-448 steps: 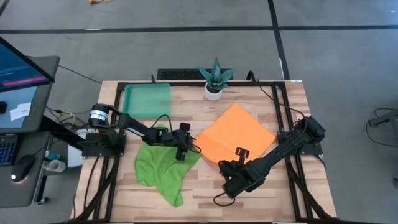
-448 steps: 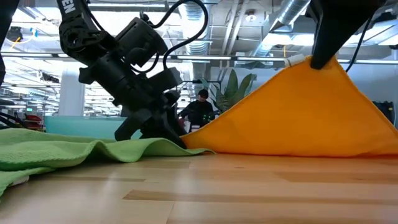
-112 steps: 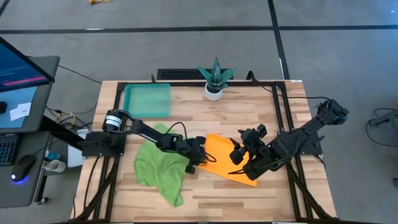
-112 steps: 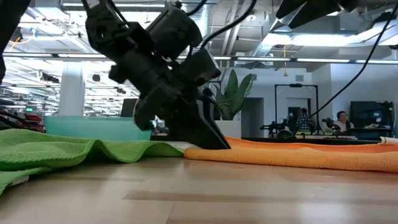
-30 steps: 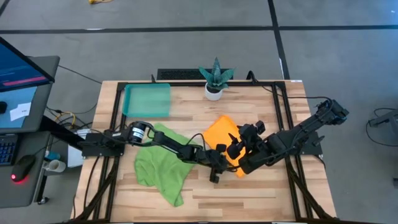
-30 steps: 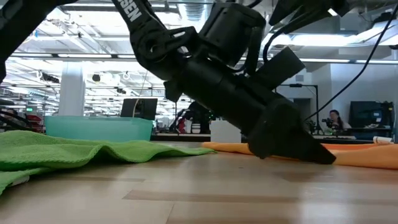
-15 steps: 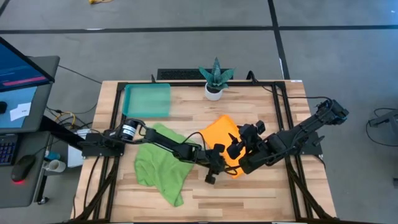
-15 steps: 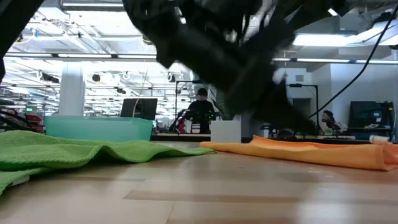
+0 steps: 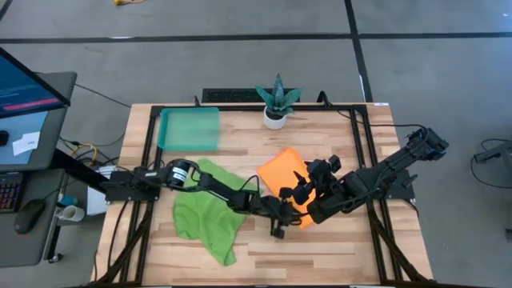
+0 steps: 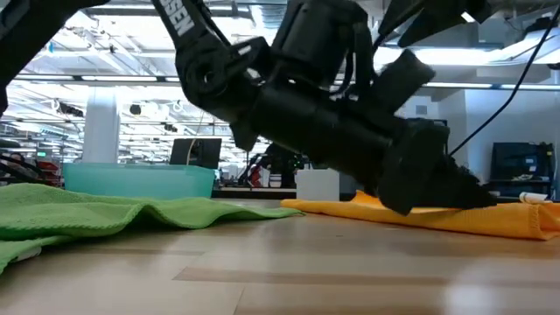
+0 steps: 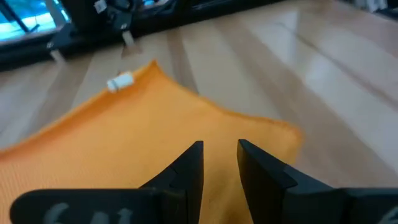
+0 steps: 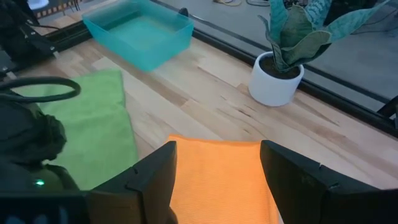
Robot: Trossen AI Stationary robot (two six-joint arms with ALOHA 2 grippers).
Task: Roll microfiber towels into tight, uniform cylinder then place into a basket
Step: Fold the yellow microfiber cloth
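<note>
The orange towel (image 9: 280, 170) lies folded at mid table, its white tag (image 11: 119, 81) at the right corner. The lime green towel (image 9: 204, 212) lies crumpled to its left. The teal basket (image 9: 190, 128) stands at the far left with nothing in it. My left gripper (image 11: 221, 149) reaches in low from the left, its fingers a narrow gap apart over the orange towel's near part (image 10: 516, 219). My right gripper (image 12: 217, 146) hangs wide open above the same towel, holding nothing. My left gripper comes at the orange towel from the table's left, slanting slightly down. Its fingertips (image 10: 477, 198) lie low on the towel's upper surface (image 11: 217, 127), and nothing shows pinched between them. I cannot tell whether they press on the cloth or hover just above it.
A small white pot with a spiky green plant (image 9: 276, 100) stands at the far edge, right of the basket. Bare wood lies along the near edge and the right side. A black frame borders the table, and a desk with a monitor stands off its left.
My left gripper has risen off the table in front of the orange towel, then come back down tipped flatter, its tips now over the cloth. The towel, seen from table height, now lies low on the table. The right arm has risen, moved sideways and opened its gripper wide.
</note>
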